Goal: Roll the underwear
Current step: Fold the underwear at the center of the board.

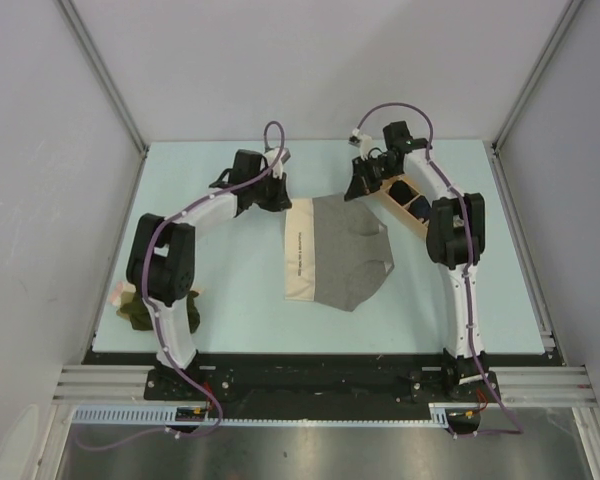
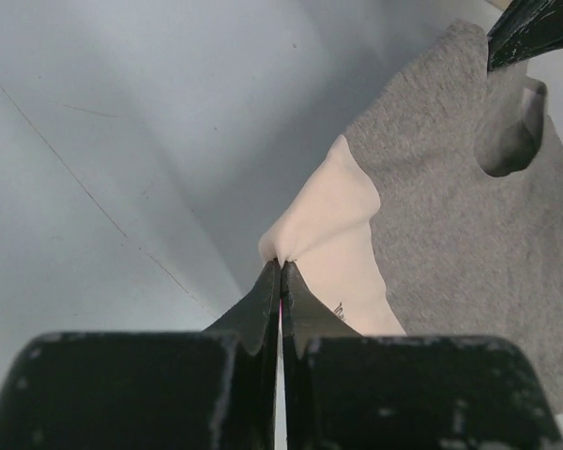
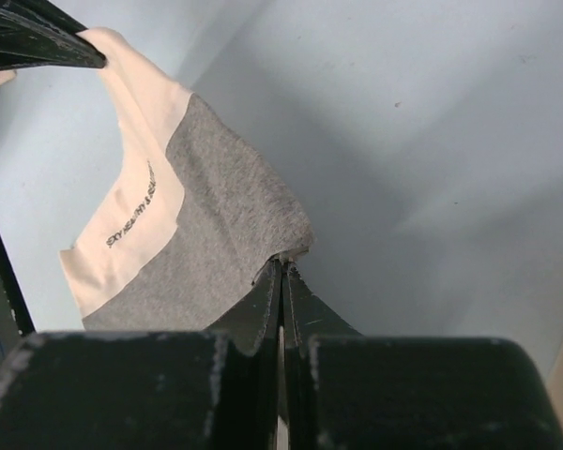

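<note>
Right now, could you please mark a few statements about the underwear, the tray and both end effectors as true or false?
1. The left end effector is shut on the pale waistband of the grey underwear. True.
2. The right end effector hangs open. False: it is shut on the edge of the grey fabric.
3. The wooden tray sits on the left half of the table. False: it sits on the right half.
4. An olive green garment lies at the table's near left edge. True.
</note>
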Tool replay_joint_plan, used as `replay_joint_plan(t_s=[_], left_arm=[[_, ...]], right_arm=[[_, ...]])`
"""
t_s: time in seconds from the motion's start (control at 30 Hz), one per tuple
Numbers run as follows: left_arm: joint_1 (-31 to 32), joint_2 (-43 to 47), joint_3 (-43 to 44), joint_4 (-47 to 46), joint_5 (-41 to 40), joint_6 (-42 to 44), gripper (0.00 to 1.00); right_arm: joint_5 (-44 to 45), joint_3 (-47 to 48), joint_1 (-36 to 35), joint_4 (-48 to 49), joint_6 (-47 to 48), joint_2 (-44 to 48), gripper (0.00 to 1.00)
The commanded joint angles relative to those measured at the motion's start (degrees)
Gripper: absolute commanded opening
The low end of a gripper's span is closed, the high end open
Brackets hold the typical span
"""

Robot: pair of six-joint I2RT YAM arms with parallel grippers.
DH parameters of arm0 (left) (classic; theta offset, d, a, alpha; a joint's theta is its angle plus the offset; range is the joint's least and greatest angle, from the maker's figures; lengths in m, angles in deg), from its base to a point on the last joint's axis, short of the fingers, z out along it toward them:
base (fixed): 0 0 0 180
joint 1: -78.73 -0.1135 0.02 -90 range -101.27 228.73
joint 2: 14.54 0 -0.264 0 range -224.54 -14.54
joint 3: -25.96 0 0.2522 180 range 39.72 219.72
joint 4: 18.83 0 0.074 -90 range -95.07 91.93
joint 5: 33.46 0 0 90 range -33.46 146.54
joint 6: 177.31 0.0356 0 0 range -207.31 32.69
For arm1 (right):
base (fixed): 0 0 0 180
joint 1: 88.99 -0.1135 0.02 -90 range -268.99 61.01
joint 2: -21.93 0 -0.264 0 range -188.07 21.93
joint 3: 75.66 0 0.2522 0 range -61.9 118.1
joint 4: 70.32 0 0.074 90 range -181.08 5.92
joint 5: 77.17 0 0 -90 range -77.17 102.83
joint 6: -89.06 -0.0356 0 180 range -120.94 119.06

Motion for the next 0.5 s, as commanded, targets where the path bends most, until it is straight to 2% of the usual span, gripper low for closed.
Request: replay_joint_plan(t_s=[0.0,0.47], left_arm=[[0.33,5.06,-3.34,-4.48,3.18,0.73,0.00],[3.14,16.21,-13.88,-2.73,2.83,0.39,0.00]], right_arm=[[-3.65,-3.65,0.12,3.06,1.63,7.68,0.00],[-6.02,-26.05,-1.46,4.92,8.04,22.97,0.00]])
